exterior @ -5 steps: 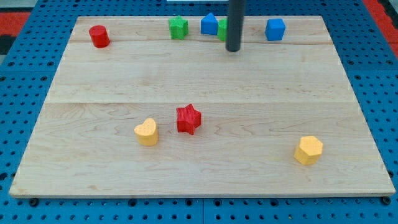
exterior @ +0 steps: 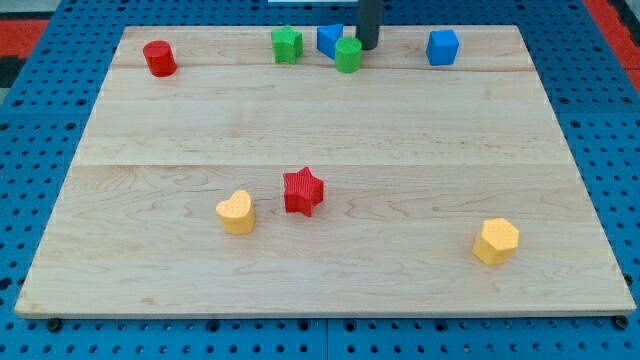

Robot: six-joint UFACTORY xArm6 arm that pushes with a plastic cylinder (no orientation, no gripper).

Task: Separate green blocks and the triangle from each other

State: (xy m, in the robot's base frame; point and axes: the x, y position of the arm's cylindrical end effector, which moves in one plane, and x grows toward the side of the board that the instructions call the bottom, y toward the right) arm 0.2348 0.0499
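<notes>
My tip (exterior: 367,47) stands at the view's top, touching or just beside the small green cylinder block (exterior: 348,55); contact is unclear. That block touches the blue triangle-like block (exterior: 329,39). The green star block (exterior: 287,44) sits apart, leftward. No gripper fitted.
</notes>
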